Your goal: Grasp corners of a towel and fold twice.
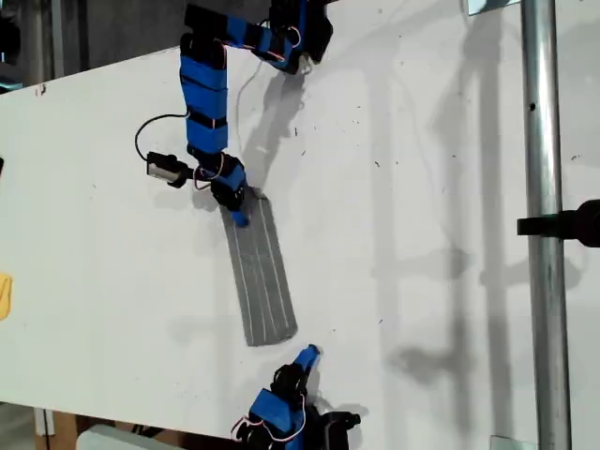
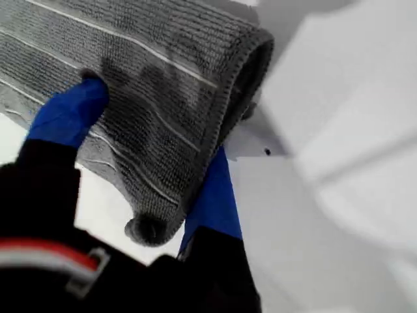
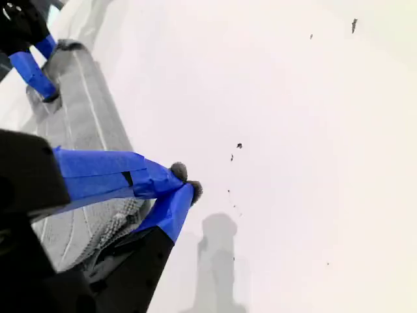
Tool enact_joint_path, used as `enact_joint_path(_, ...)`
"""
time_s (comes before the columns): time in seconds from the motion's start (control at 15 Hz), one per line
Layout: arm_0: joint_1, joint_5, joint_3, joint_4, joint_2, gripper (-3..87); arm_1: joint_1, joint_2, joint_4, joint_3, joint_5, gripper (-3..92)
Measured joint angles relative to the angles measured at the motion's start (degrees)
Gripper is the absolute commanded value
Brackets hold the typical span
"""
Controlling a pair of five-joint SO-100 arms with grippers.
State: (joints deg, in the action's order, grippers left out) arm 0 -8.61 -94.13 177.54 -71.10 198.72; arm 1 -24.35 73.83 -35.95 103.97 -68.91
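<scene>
The towel (image 1: 260, 277) lies as a narrow folded strip on the white desk (image 1: 422, 234) — soft and limp, best taken at a corner. The first claw (image 2: 153, 153) is clamped on its far end; the second claw (image 3: 182, 186) is closed and empty, clear of the near end.

No readable text, label, brand, number or sign appeared in any of the three views; the only markings were small dark specks on the white table (image 1: 422, 187).
</scene>
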Motion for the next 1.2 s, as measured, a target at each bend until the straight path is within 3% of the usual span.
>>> enact_joint_path(0.2,0.00,0.00,0.00,-0.35,0.00,-2.2,2.20,0.79,-2.90,-0.53,-0.18,-0.3)
enact_joint_path(0.33,0.00,0.09,0.00,-0.35,0.00,-1.8,2.37,12.92,-14.50,6.24,-0.18,-0.3)
enact_joint_path(0.47,0.35,1.05,0.00,-0.35,0.00,-1.6,2.37,34.45,-30.85,15.56,-1.58,-0.3)
enact_joint_path(0.67,1.49,2.64,0.00,-0.35,0.00,-1.5,5.19,65.48,-62.14,17.23,-7.65,-0.3)
enact_joint_path(0.73,1.49,2.64,0.00,-0.35,0.00,-1.4,6.86,68.20,-65.48,16.26,-8.17,-0.3)
enact_joint_path(0.8,1.49,2.64,0.00,-0.35,0.00,-1.5,7.73,65.83,-63.54,15.56,-8.00,-0.3)
enact_joint_path(0.93,1.49,2.64,0.00,-0.35,0.00,-1.6,8.88,51.94,-48.08,14.68,-5.89,-0.3)
enact_joint_path(1.0,1.49,2.55,0.00,-0.35,0.00,-1.7,9.84,43.24,-38.76,12.57,-4.31,5.7)
enact_joint_path(1.07,1.49,2.37,0.00,-0.35,0.00,-1.5,10.02,35.24,-31.99,10.11,-2.90,15.4)
enact_joint_path(1.13,1.49,2.37,0.00,-0.35,0.00,-1.0,9.84,30.59,-28.92,8.53,-2.64,48.9)
enact_joint_path(1.2,1.49,2.29,0.00,-0.35,0.00,-0.4,9.84,29.62,-27.51,7.29,-1.67,37.0)
